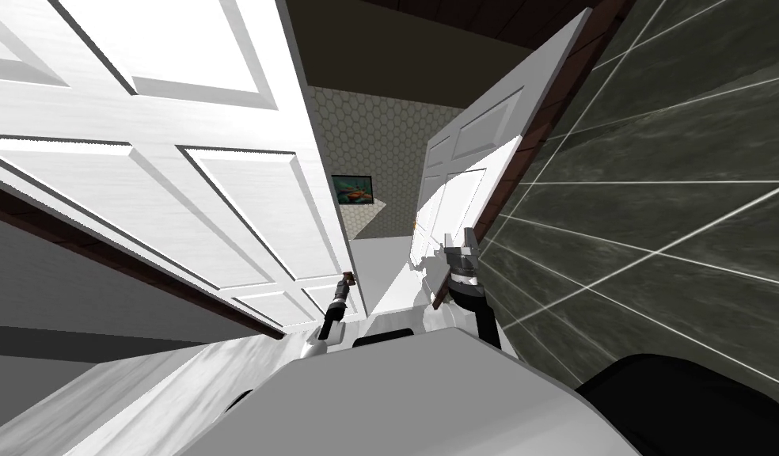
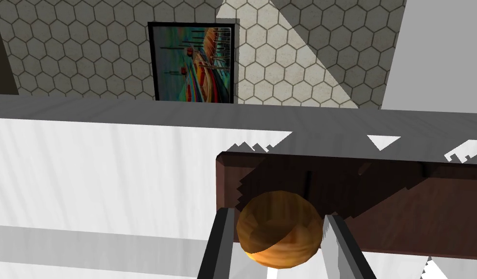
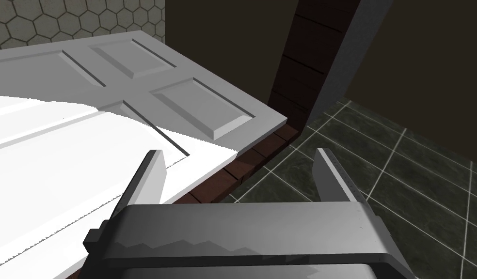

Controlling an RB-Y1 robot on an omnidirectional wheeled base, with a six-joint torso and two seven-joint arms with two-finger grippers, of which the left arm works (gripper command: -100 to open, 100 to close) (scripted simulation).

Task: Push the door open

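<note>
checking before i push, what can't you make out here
Framed picture: left wrist view, bottom edge hidden behind left door.
Door knob stem: left wrist view, covered by the knob.
Right end effector: head view, too small to tell whether it touches right door.

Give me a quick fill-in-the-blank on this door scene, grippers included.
1. The left gripper is ____ on the round knob.
2. The right gripper is ____, with nothing between its fingers.
3. The framed picture hangs on a wall patterned with ____.
Missing words: shut; open; hexagons.
</note>
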